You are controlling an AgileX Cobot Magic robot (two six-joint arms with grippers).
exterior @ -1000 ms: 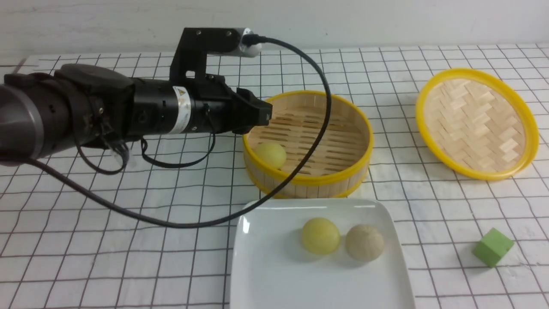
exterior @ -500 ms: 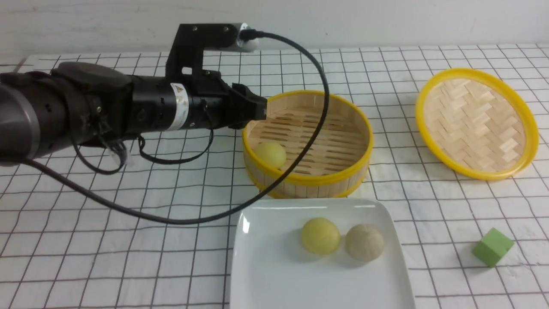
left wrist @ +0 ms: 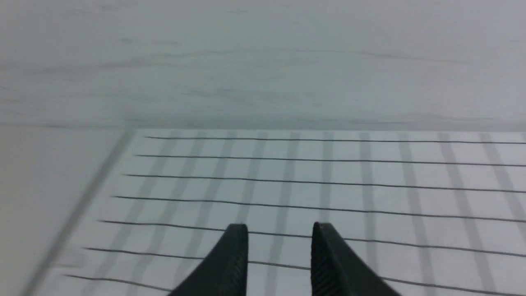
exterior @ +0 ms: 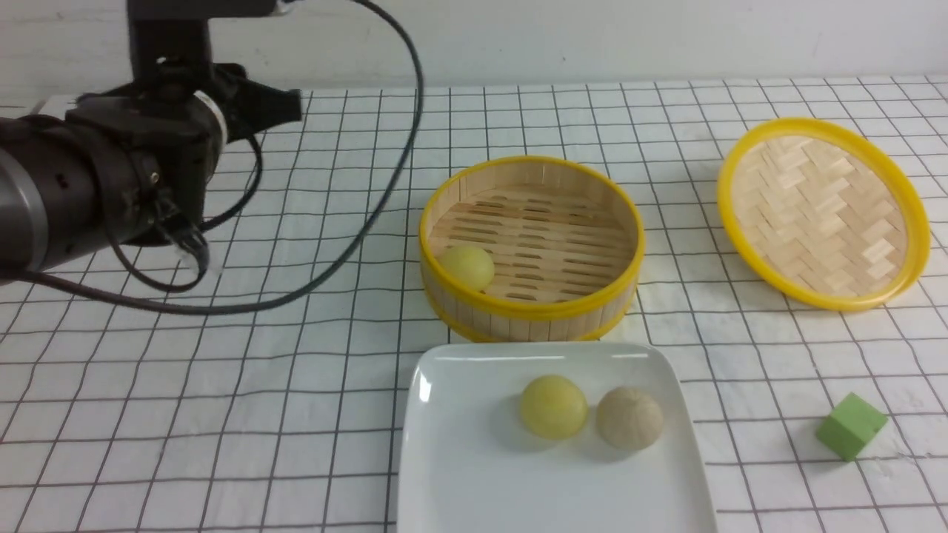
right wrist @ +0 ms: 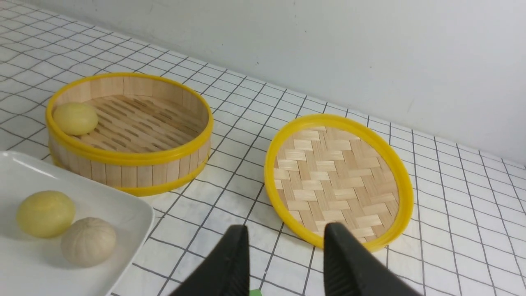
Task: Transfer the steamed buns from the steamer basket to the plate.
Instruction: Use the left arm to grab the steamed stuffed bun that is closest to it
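The steamer basket (exterior: 530, 307) stands upright on the grid-patterned desk (exterior: 296, 414), and it is the reference for every place here. One pale yellow bun (exterior: 467, 267) lies on its slatted floor, against the left part of the wall. Just in front of the basket, on the robot's side, sits the white plate (exterior: 474, 474). It carries a second yellow bun (exterior: 553, 406) and a beige bun (exterior: 629, 418), side by side and touching or nearly so. The woven lid (exterior: 822, 211) lies to the right of the basket, apart from it, its hollow side up. A green cube (exterior: 851, 426) rests further right and nearer the robot, well apart from the basket.

The left end effector (left wrist: 279, 230) hangs well to the left of the basket and further back, above bare desk. Its jaws are moderately parted with nothing between them. The right end effector (right wrist: 287, 230) hovers to the basket's right, well short of the lid and nearer the robot, its jaws likewise moderately parted and empty.
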